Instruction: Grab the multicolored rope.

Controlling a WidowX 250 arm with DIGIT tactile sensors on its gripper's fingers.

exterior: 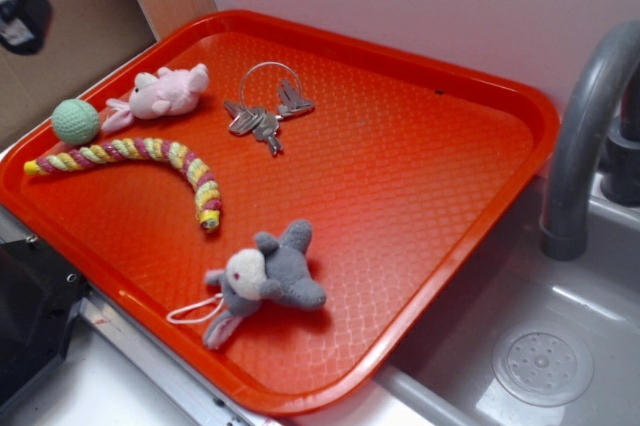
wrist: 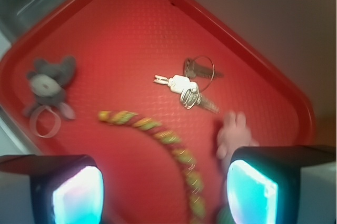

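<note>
Multicolored rope (exterior: 140,161) lies curved near the left edge of the red tray (exterior: 420,196), untouched. Gripper (wrist: 163,192) hovers above it, jaws spread apart.

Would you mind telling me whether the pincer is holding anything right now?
Nothing is held: the pincer is open above the tray, and the multicolored rope lies untouched.

On the red tray (wrist: 131,19), the multicolored rope (wrist: 163,137) curves between the open pincer (wrist: 163,192) fingers. Keys (wrist: 187,87) lie farther off, a grey plush (wrist: 50,84) left, a pink plush (wrist: 231,137) right.
</note>
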